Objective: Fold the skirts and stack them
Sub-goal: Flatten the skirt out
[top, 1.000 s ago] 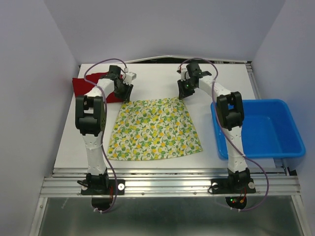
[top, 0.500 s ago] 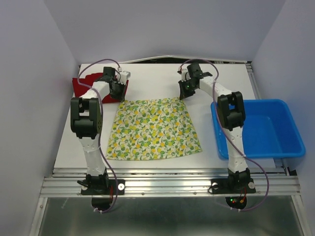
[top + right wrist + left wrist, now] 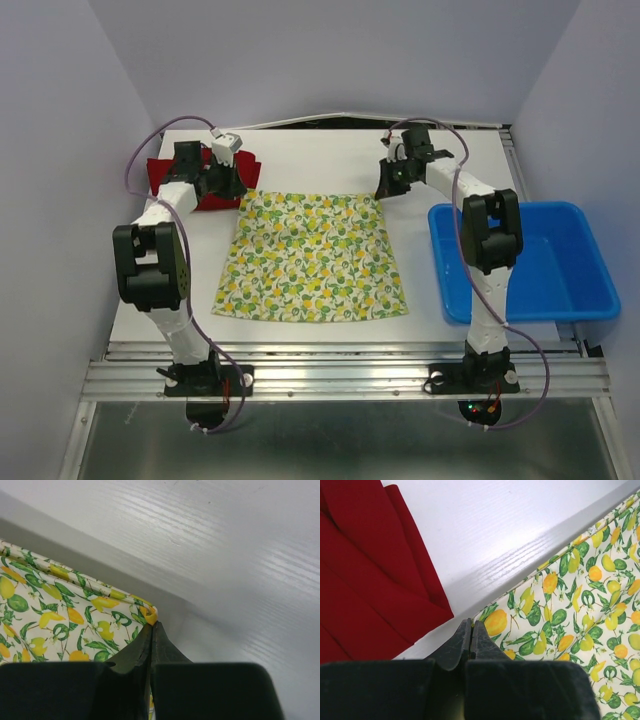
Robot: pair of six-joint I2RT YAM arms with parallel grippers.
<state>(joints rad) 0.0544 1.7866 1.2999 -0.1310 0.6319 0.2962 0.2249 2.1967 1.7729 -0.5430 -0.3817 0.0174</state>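
Observation:
The lemon skirt (image 3: 312, 256) lies spread flat in the middle of the white table, its narrow edge at the far side. My left gripper (image 3: 233, 186) is shut on its far left corner; the left wrist view shows the skirt (image 3: 580, 600) meeting the shut left gripper (image 3: 471, 626). My right gripper (image 3: 386, 188) is shut on the far right corner, and the right wrist view shows the right gripper (image 3: 152, 628) pinching the skirt (image 3: 60, 615) at its curled tip. The folded red skirt (image 3: 165, 175) lies at the far left, partly under my left arm; it also shows in the left wrist view (image 3: 365, 580).
A blue plastic bin (image 3: 590, 312) stands at the right edge of the table, beside my right arm. The table (image 3: 320, 160) ends at a wall behind the grippers. Purple cables loop above both arms.
Both grippers have moved apart, the left one leftward toward the red skirt and the right one rightward. The lemon skirt's far edge is now stretched wider and straighter.

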